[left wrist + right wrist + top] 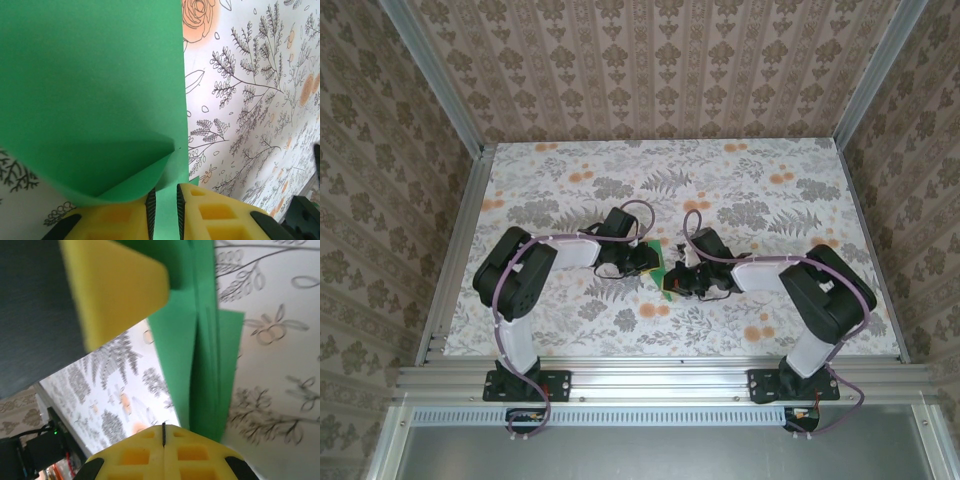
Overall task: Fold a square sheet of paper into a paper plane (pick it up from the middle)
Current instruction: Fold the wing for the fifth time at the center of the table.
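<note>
left hand [642,262]: fingers [125,217] nearly together, paper beneath the narrow gap, not pinched
green paper [90,90]: partly folded, mid tabletop [770,200], between both hands, one flap curling up off the sheet
right hand [163,427]: fingers pressed together, nothing between them, tip at the stacked layers
step: likely creasing a fold
do it well: left pins the edge firm, right slides flat along the fold, layers aligned, no tearing

Table [770,170]: flat pale top, printed with grey ferns, leaves, orange blossoms. Aluminium rail [660,372] along near edge, by my bases. Near middle: green paper [665,272], folded into layers, one flap curling up. Whether rest lies flat on top, cannot tell.
</note>
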{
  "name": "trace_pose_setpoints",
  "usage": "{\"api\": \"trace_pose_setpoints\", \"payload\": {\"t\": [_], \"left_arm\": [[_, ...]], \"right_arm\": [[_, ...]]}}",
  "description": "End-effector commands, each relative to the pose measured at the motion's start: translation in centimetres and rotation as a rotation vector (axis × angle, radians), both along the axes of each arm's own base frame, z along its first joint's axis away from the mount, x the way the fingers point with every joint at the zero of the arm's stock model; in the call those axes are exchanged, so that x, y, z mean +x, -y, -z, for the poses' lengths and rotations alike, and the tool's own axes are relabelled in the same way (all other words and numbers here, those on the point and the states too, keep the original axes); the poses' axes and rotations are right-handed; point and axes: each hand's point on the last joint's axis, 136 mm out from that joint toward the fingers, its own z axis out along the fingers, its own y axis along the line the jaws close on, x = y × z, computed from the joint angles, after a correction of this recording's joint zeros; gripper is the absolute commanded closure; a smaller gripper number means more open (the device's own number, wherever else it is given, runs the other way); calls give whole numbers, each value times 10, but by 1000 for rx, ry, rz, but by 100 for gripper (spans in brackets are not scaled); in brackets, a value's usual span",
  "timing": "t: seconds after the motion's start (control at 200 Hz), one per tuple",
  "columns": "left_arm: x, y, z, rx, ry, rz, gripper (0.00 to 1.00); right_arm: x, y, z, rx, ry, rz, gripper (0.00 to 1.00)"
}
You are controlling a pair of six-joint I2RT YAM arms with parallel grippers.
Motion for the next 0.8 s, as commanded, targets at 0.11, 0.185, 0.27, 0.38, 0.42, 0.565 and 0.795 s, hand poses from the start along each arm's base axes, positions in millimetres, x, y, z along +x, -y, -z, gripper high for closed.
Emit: {"api": "trace_pose_setpoints", "payload": {"t": [0.11,0.185,0.27,0.38,0.42,0.565,0.795], "left_arm": [[-12,-12,25,88,-54,14,78],[-12,-10,24,85,-55,17,78],[-12,-10,24,87,-55,19,78],[-12,-10,24,87,-55,20,78],[-12,-10,24,86,-54,23,78],[-13,-10,24,87,-55,26,78],[-14,-8,24,84,-57,31,78]], "right_arm": [[-25,7,24,-24,-134,-22,99],[-32,12,39,-50,-171,-14,99],[-38,17,50,-73,-194,-10,99],[-40,18,49,-73,-205,-13,99],[-39,17,43,-61,-199,-12,99],[-33,11,14,-15,-143,-18,99],[-46,24,52,-110,-233,-13,99]]}}
